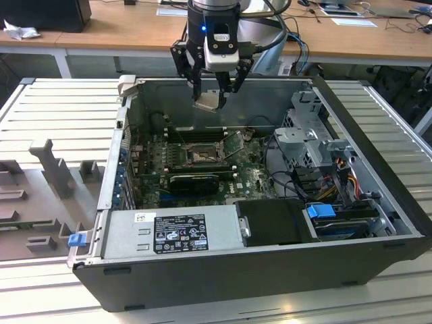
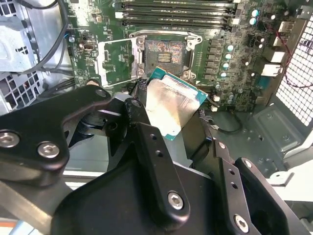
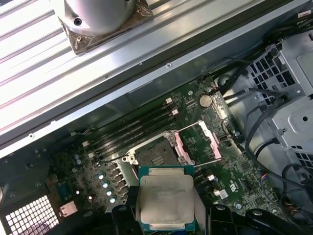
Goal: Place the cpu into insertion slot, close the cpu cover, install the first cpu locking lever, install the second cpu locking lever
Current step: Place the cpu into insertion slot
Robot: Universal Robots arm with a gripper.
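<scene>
One end effector clenched on the cpu, hovering above the bare insertion slot, cpu cover seemingly swung open

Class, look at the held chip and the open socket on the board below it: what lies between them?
Nothing: in the first wrist view the stretch from chip to socket is bare, the cover swung aside.

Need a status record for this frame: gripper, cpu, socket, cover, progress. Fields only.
gripper: shut on the cpu, over the open computer case
cpu: clamped by its edges, metal face visible in both wrist views, in the air above the motherboard
insertion slot: empty, contact field exposed
cpu cover: swung open, lying beside the slot
progress: cpu not yet in the slot; cover not yet closed
</scene>
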